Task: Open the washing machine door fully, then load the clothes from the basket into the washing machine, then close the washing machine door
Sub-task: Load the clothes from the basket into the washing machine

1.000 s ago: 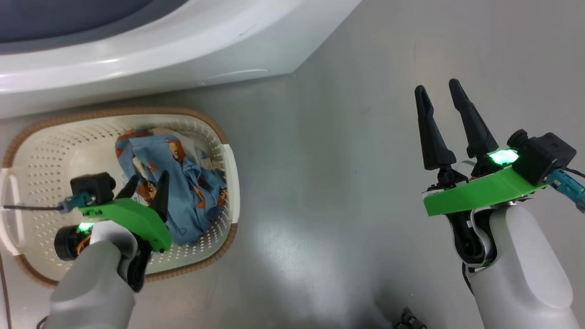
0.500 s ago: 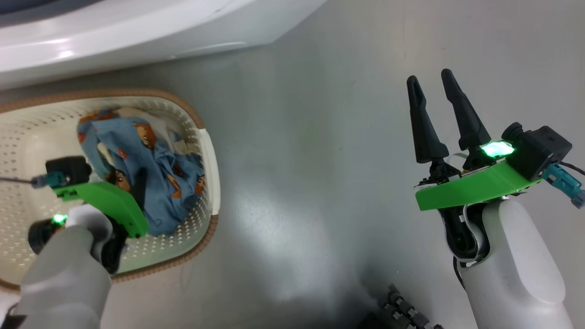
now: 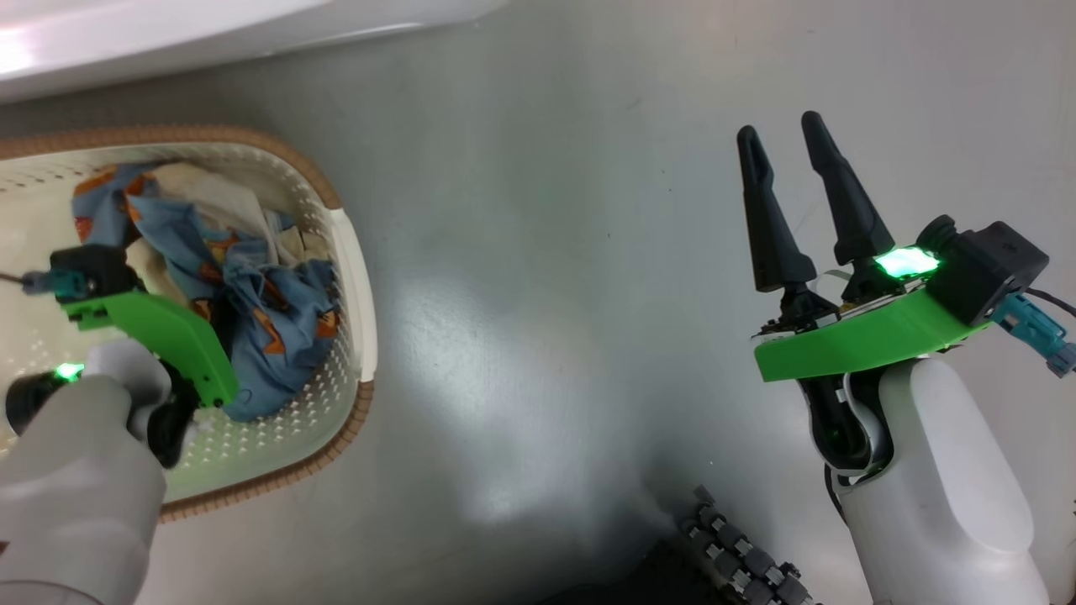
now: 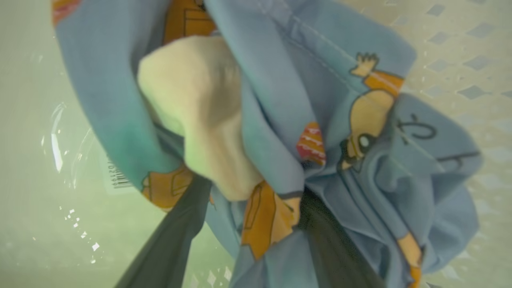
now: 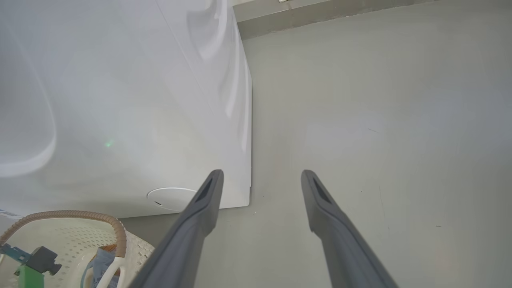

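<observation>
Head view, biggest first: the washing machine (image 3: 168, 34) is a white strip along the top edge, and the basket (image 3: 357, 277) sits on the grey floor (image 3: 546, 294) just beside its front, with the clothes (image 3: 277, 336) heaped inside. The left gripper (image 4: 256, 200) is pushed down into that heap, jaws spread wide with a bunched fold between them and nothing clamped. The right gripper (image 3: 778, 128) hangs over bare floor well apart from it, jaws also wide and empty. If the left jaws close here, they may pinch only one thin fold and leave the rest behind. They could also nip the perforated bottom, so the light basket lifts or skids with the cloth. Against a second ago, the camera has swung, sliding everything left and up in the picture. The left fingers, then standing above the fabric, are now buried in it, and a pale cream patch has been turned up.
</observation>
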### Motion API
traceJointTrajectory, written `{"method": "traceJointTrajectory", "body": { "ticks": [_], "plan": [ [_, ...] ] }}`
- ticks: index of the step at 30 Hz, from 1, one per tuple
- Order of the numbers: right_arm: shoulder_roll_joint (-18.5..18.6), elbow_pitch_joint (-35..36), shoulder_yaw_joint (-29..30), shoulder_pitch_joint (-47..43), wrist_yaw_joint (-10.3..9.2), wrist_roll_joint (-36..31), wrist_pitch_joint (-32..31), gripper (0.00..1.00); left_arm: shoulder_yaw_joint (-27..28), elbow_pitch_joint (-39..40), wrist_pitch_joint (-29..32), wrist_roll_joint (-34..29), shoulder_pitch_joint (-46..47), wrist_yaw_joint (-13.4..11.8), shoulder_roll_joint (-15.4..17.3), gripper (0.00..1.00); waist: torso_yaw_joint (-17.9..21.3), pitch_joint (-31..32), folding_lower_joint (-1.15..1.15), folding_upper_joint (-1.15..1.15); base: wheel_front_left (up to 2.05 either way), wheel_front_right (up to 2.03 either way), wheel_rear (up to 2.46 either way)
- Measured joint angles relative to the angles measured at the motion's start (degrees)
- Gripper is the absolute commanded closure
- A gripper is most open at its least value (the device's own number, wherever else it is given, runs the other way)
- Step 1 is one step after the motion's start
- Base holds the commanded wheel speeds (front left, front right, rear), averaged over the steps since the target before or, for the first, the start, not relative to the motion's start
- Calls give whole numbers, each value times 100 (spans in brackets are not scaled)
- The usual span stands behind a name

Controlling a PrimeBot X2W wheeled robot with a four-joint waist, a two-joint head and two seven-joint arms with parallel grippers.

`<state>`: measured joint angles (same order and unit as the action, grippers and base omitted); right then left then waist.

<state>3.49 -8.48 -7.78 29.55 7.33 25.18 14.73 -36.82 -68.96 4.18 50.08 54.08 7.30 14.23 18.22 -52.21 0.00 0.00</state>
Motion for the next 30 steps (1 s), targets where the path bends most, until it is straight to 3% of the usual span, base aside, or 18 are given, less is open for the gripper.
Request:
{"method": "traceJointTrajectory", "body": {
  "ticks": [12, 13, 14, 15, 16, 30],
  "plan": [
    [-31, -1, -73, 1, 0, 0, 0, 0, -300, -323, 231, -58, 357, 0, -5, 0, 71, -90, 0, 0, 0, 0, 0],
    [-32, -2, -74, 1, 0, 0, 0, 0, -308, -335, 231, -57, 374, 0, -5, 6, 76, -89, 0, 0, 0, 0, 0],
    [-33, -4, -76, 2, 0, 0, 0, 0, -323, -336, 233, -54, 382, 0, -7, 54, 80, -88, 0, 0, 0, 0, 0],
    [-33, -10, -79, 2, 0, 0, 0, 0, -345, -337, 241, -49, 383, 0, -7, 92, 84, -86, 0, 0, 0, 0, 0],
    [-33, -19, -86, 2, 0, 0, 0, 0, -359, -337, 253, -47, 383, 0, -5, 100, 90, -85, 0, 0, 0, 0, 0],
    [-37, -170, -147, 117, 0, 11, 0, 0, -426, 54, -296, 387, 88, 0, -30, 100, -1, 313, 0, 0, 0, 0, 0]
  ]
}}
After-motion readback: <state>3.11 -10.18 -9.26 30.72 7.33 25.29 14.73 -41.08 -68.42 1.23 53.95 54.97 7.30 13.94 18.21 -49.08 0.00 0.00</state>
